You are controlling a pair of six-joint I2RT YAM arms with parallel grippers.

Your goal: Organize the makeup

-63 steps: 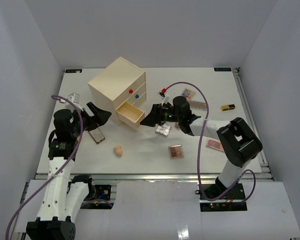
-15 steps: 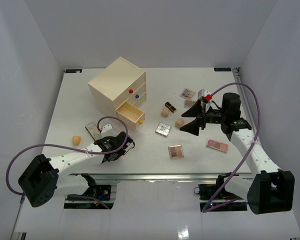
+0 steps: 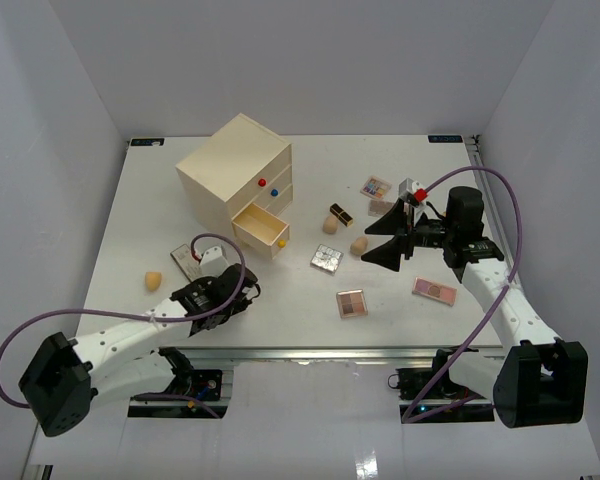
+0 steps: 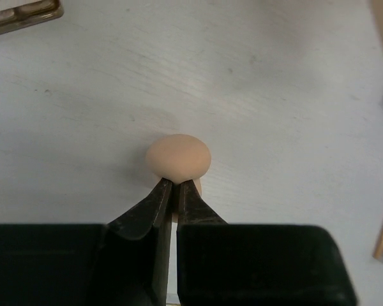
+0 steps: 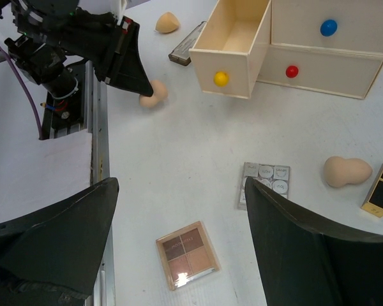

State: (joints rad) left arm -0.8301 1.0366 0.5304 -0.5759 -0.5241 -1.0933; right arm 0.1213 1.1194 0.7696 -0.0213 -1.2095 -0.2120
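Observation:
My left gripper [image 4: 174,186] is shut on a peach egg-shaped sponge [image 4: 177,156], pinched by its near end low over the white table; the right wrist view shows that sponge [image 5: 154,93] at the left fingers [image 5: 124,64]. My right gripper [image 5: 180,183] hangs open and empty above a brown palette [image 5: 186,254] and a silver palette [image 5: 265,185]. More makeup lies about: a second sponge [image 3: 359,245], a third sponge [image 3: 154,280], a black-gold lipstick [image 3: 341,215], a pink palette [image 3: 434,290] and a colourful palette [image 3: 376,187].
The cream drawer chest [image 3: 235,170] stands at the back left, its bottom drawer [image 3: 260,228] pulled open and empty. A flat dark palette [image 3: 187,262] lies just behind the left arm. The table's front rail [image 3: 300,350] runs close below the left gripper.
The left jaws have closed onto the peach sponge and the left arm has moved down and toward the front. The right arm has held still for the last half second.

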